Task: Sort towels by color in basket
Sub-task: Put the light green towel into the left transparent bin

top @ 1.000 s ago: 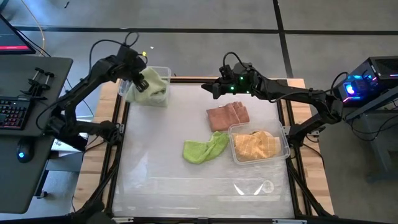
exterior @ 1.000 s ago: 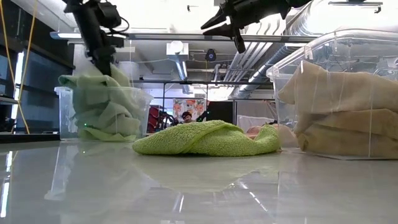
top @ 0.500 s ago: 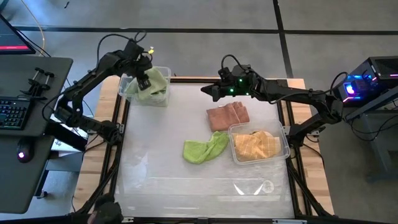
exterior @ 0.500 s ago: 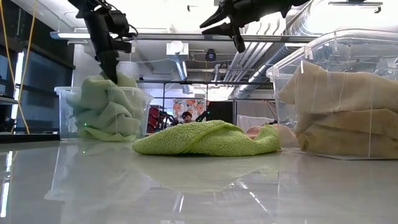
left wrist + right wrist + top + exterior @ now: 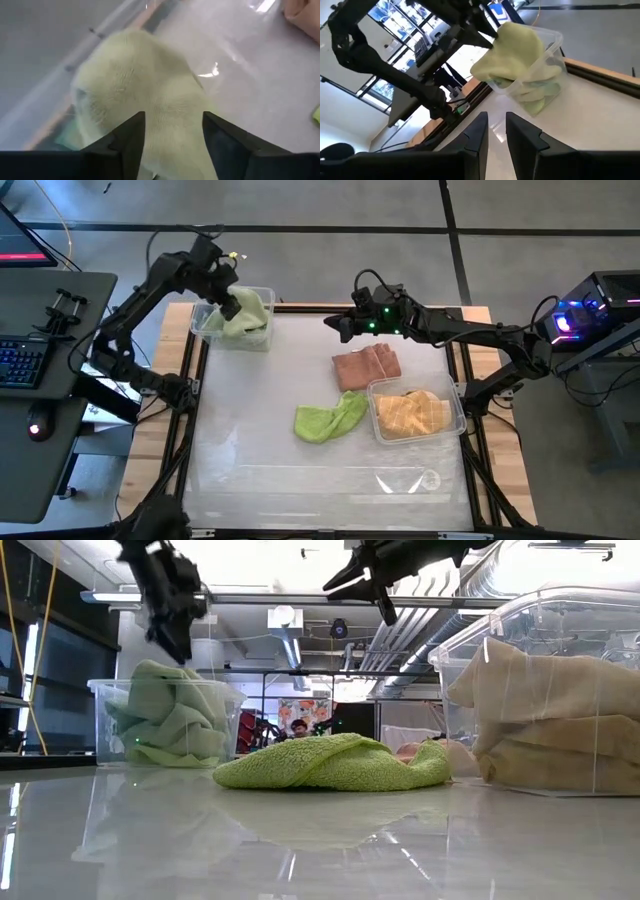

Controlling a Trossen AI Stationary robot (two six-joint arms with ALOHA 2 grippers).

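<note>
A clear bin (image 5: 262, 295) at the table's far left holds pale green towels (image 5: 245, 318), heaped above its rim (image 5: 160, 705). My left gripper (image 5: 172, 142) hangs open just above that heap (image 5: 178, 645), tilted down, with nothing between its fingers. A lime green towel (image 5: 325, 420) lies crumpled mid-table, and a salmon pink towel (image 5: 365, 367) lies flat beyond it. A second clear bin (image 5: 452, 395) at the right holds yellow and peach towels (image 5: 408, 415). My right gripper (image 5: 333, 325) hovers over the far middle of the table, its fingers (image 5: 475, 137) a narrow gap apart with nothing in them.
A clear flat lid-like piece (image 5: 405, 480) lies near the table's front edge. A desk with a keyboard (image 5: 20, 360) stands off the table's left side. In the low view a person (image 5: 300, 727) shows far behind the table.
My left gripper has let go of the pale green towel at the top of the far-left bin. It has risen a little and tipped. The towel's drawn-up peak has sunk into a rounded heap. My right gripper has kept still.
</note>
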